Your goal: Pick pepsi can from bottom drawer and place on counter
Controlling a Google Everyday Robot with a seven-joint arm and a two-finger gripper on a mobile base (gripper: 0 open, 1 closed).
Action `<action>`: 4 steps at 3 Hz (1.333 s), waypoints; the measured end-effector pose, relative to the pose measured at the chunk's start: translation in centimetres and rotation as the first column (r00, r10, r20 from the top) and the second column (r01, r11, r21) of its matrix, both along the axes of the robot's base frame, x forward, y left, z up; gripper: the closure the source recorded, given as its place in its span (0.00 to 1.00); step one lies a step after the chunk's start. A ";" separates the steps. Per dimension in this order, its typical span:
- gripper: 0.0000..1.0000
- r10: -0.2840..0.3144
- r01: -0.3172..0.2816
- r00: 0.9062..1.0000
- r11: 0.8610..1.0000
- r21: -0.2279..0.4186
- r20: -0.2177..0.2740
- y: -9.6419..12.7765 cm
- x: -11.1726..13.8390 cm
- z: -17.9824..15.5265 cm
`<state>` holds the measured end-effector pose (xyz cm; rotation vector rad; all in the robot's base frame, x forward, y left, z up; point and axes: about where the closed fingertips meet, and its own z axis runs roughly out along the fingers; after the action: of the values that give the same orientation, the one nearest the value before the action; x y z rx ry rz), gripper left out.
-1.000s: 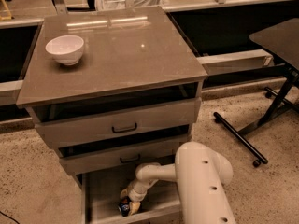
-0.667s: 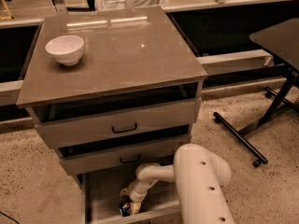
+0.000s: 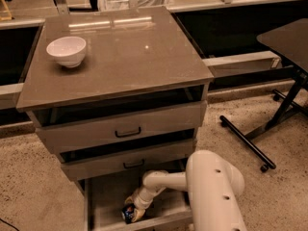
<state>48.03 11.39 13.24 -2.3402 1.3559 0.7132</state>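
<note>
While the pepsi can (image 3: 127, 214) is partly hidden by the gripper (image 3: 133, 210), its dark-blue side is seen right at the jaws, on their lower left side, low in the bottom drawer (image 3: 108, 198) and close to the drawer's front wall. The gripper is set down inside that drawer and against the can; the jaws are partly open, but whether the can is clasped between them cannot be told. The drawer is pulled out well beyond the two above it, and its plain grey floor is laid bare to the left of the jaws and behind them. From the jaws a white arm (image 3: 163, 181) is carried up and to the right, where it is joined to a thick rounded white link that fills the lower right foreground. Directly above the jaws the middle drawer (image 3: 144, 155) is seen, slightly drawn out, and above that the top drawer (image 3: 159, 121), likewise slightly drawn out, each fitted with a black handle. Higher still, the counter (image 3: 130, 57) is spread over the cabinet, its glossy top marked by reflected light. A white bowl (image 3: 67, 50) is set near the counter's far left corner, well apart from the jaws. Far to the right of the jaws a dark table (image 3: 288, 35) with black legs is stood on the speckled floor (image 3: 33, 186).
</note>
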 end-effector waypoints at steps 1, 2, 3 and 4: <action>0.90 -0.014 0.008 0.998 0.995 0.100 0.057 -0.2 -0.2 4.1; 1.00 -0.103 0.074 0.978 0.984 0.164 0.180 -3.8 1.2 10.6; 1.00 -0.163 0.097 0.926 0.974 0.203 0.340 -8.7 0.5 21.6; 1.00 -0.193 0.138 0.905 0.976 0.165 0.380 -11.2 -0.8 28.0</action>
<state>47.26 0.21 41.24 -2.0847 1.2591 0.2513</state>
